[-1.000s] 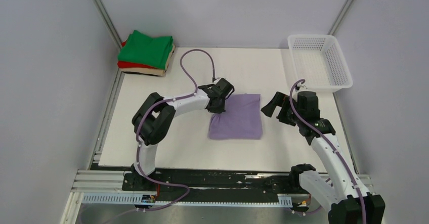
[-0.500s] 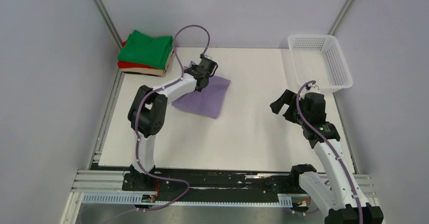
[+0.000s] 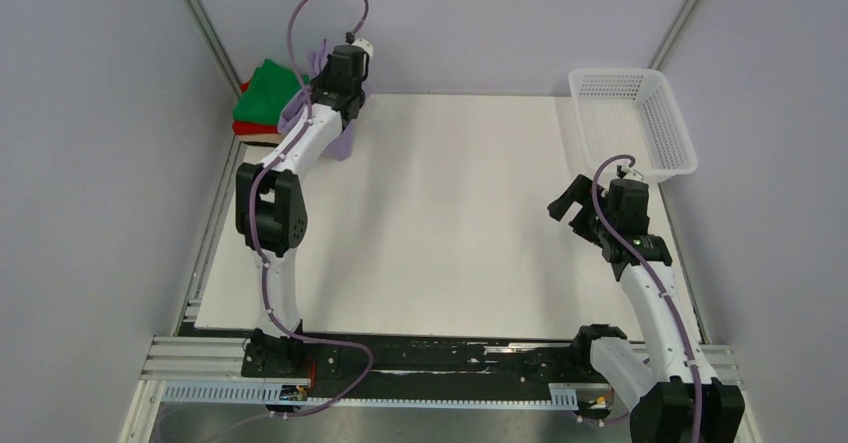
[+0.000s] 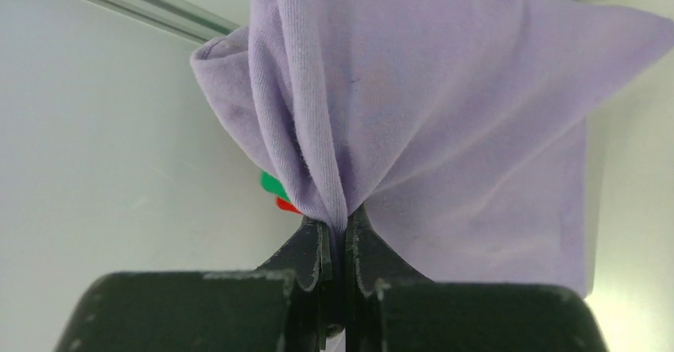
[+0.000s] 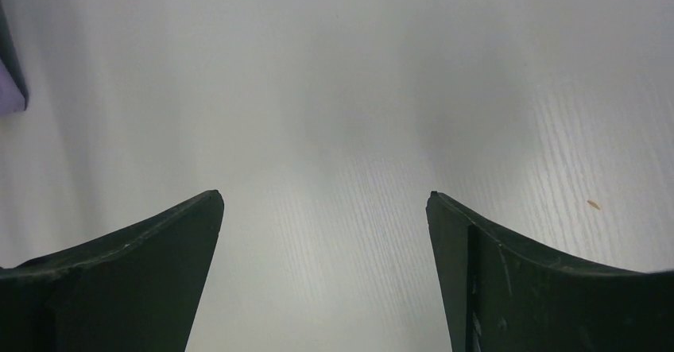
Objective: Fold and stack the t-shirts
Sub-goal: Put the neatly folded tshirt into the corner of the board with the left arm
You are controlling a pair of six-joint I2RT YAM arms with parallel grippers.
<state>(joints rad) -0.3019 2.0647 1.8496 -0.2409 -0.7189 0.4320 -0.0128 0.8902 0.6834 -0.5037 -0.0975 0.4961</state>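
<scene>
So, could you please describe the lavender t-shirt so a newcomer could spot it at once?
Find the white table, then its far left corner, where a green-topped pile of folded t-shirts lies. Right beside that pile, the lavender t-shirt hangs pinched in the left tool. It alone is purple and dangling bunched rather than lying folded.

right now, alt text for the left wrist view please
The left claw is shut on a bunched fold of the lavender t-shirt, which fans out and fills most of the view. Slivers of green cloth and red cloth show beside it.
</scene>
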